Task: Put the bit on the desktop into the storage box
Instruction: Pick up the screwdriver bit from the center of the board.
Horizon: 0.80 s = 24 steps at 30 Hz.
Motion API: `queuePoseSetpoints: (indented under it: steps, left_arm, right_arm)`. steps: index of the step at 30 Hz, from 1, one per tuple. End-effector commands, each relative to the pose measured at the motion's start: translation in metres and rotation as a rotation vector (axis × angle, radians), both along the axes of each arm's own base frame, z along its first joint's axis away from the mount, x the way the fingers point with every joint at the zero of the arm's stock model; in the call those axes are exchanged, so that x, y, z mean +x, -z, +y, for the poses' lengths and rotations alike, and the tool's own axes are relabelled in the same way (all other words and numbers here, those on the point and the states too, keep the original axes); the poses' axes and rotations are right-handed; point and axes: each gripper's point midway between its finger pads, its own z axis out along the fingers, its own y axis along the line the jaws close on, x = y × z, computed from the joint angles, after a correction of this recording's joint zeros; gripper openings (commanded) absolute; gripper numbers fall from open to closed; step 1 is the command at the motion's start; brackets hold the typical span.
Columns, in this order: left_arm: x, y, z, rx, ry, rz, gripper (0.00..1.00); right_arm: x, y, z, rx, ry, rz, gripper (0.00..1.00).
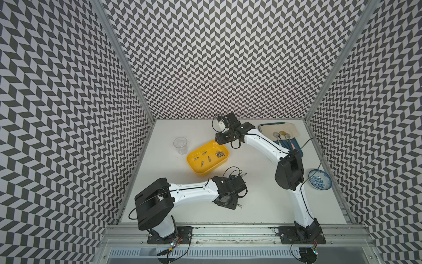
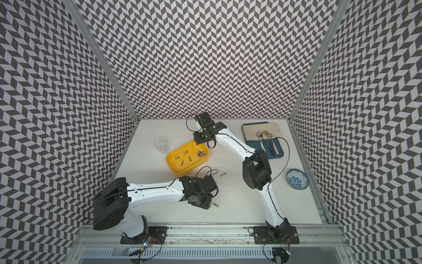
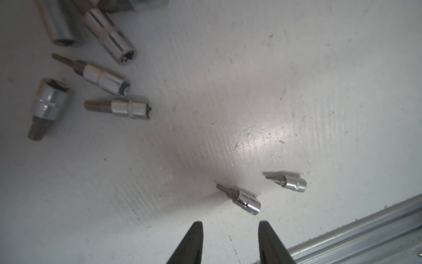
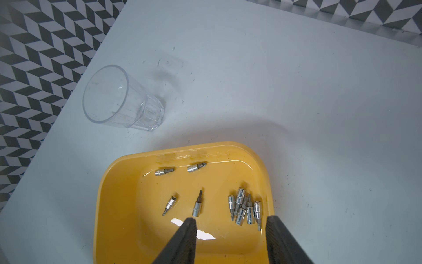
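Left hand point(image 3: 230, 225) open, empty, low over the tabletop point(image 3: 296, 80), nearest bit point(image 3: 247, 202) lying just ahead of it, 2nd bit point(image 3: 293, 184) beside that, right hand point(image 4: 230, 220) open, empty, above the yellow storage box point(image 4: 118, 205), heap of bits point(image 4: 245, 208) inside, just ahead of it.

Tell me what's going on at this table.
Two robot arms are gathering socket bits into the yellow storage box. The right gripper hangs open and empty over the box, where a cluster of bits and a few single ones lie. The left gripper is open above the desktop, close to a loose bit, with more bits lying nearby. It holds nothing.
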Motion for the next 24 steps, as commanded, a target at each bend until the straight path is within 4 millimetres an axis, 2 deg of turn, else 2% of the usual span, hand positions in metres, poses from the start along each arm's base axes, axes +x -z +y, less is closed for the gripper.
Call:
queuePoseSetpoints:
  steps: [1, 9, 19, 24]
  left_arm:
    - [0.003, -0.002, -0.007, 0.008, 0.003, -0.013, 0.44]
    - [0.004, 0.003, -0.010, 0.007, 0.002, -0.011, 0.44]
    - [0.007, 0.007, -0.021, 0.005, 0.015, -0.007, 0.44]
    - [0.006, 0.011, -0.019, 0.027, 0.021, 0.001, 0.44]
  right_arm:
    - [0.001, -0.012, -0.009, 0.009, 0.018, -0.023, 0.53]
    - [-0.007, -0.002, -0.024, -0.023, 0.023, 0.005, 0.53]
    - [-0.010, -0.003, -0.036, -0.031, 0.031, 0.006, 0.53]
    - [-0.010, -0.005, -0.044, -0.028, 0.041, 0.003, 0.53]
